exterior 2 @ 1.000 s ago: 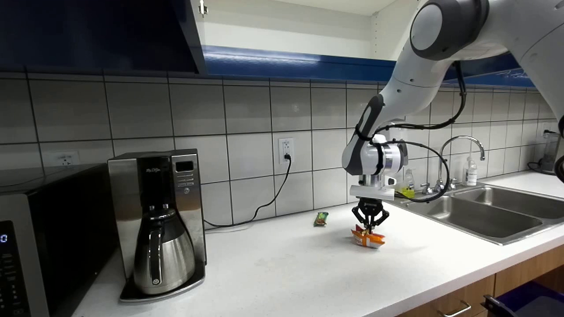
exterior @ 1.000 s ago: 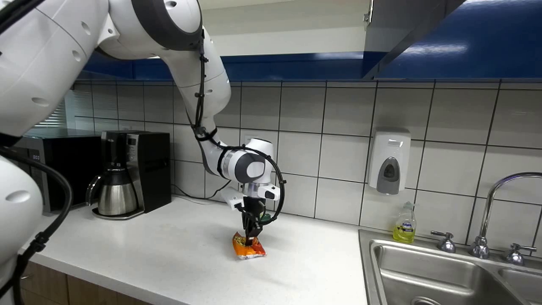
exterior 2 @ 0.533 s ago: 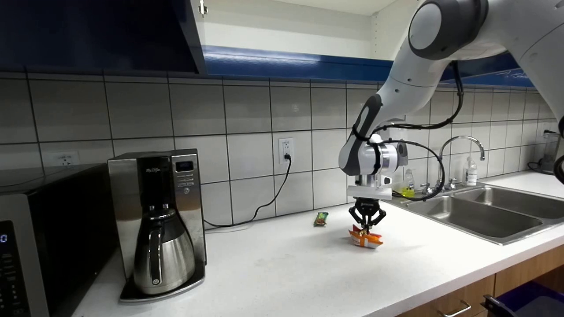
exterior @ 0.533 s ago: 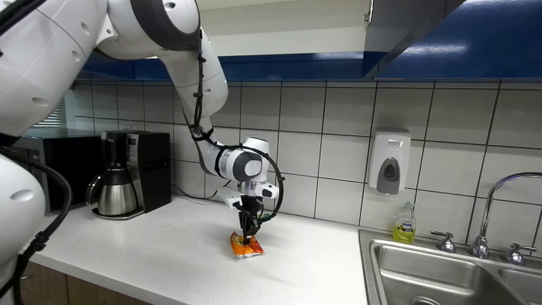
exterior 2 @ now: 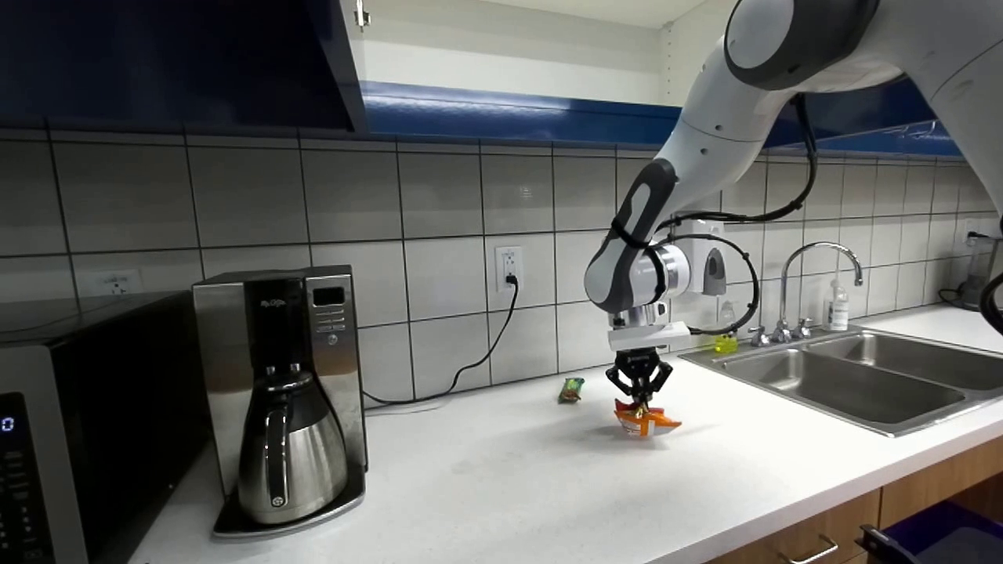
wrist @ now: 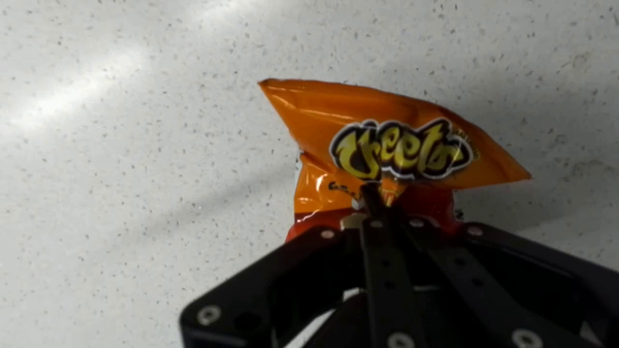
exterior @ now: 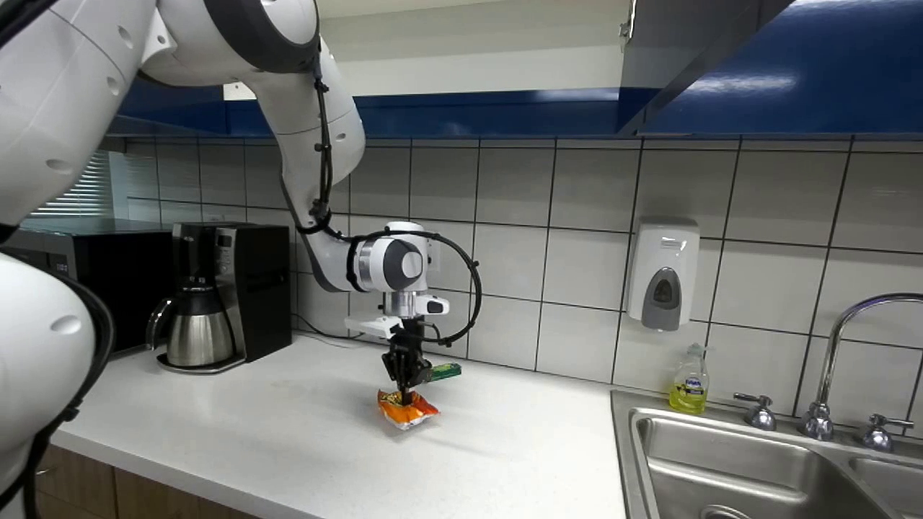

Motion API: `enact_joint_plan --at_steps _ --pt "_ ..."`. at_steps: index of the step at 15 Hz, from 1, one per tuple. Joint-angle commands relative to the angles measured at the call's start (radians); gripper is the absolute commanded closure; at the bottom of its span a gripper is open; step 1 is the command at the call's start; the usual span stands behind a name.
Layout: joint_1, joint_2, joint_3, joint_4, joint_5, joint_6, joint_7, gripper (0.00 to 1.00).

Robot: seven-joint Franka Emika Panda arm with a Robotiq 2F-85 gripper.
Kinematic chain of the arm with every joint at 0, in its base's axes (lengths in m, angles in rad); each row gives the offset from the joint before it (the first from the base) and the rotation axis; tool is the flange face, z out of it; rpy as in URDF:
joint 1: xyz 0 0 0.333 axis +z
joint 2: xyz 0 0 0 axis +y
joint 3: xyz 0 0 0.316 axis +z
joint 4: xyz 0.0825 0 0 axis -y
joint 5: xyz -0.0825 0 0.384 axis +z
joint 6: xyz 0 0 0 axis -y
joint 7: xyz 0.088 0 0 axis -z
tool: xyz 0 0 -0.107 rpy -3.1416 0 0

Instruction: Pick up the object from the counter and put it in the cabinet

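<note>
The object, an orange and red snack packet with yellow lettering, shows in both exterior views [exterior: 411, 414] [exterior 2: 644, 424] and in the wrist view [wrist: 358, 104]. My gripper [exterior: 406, 393] [exterior 2: 641, 405] [wrist: 379, 203] points down with its fingers shut on the packet's pinched middle. The packet is creased and slightly tilted, just above or touching the white counter [exterior: 288, 432] [exterior 2: 486, 486]; I cannot tell exactly which. The cabinet stands above with its white interior [exterior: 490, 58] [exterior 2: 509, 51] showing and blue doors [exterior: 815, 72] [exterior 2: 172, 63] raised.
A green packet [exterior: 445, 371] [exterior 2: 571, 389] lies behind the gripper. A coffee machine [exterior: 263, 288] [exterior 2: 333, 376] and a microwave [exterior 2: 117, 407] stand at one end. A steel sink [exterior: 626, 454] and a dish soap bottle [exterior: 689, 382] are at the other. The blue cabinet bottom edge [exterior 2: 533, 113] overhangs the counter.
The gripper and packet have shifted toward the coffee machine and slightly up. The packet is tilted more than before. The fingers stay shut on it.
</note>
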Motion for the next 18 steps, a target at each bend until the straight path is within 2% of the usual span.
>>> enact_joint_plan --at_steps 1,7,12,18 --pt "0.033 -0.089 0.002 -0.070 -0.092 -0.030 -0.054 1.00" --pt "0.054 -0.216 0.030 -0.209 -0.178 0.044 -0.123 1.00" --pt "0.042 -0.354 0.047 -0.346 -0.185 0.110 -0.144 1.00" --pt "0.033 -0.577 0.073 -0.499 -0.209 0.076 -0.131 1.00"
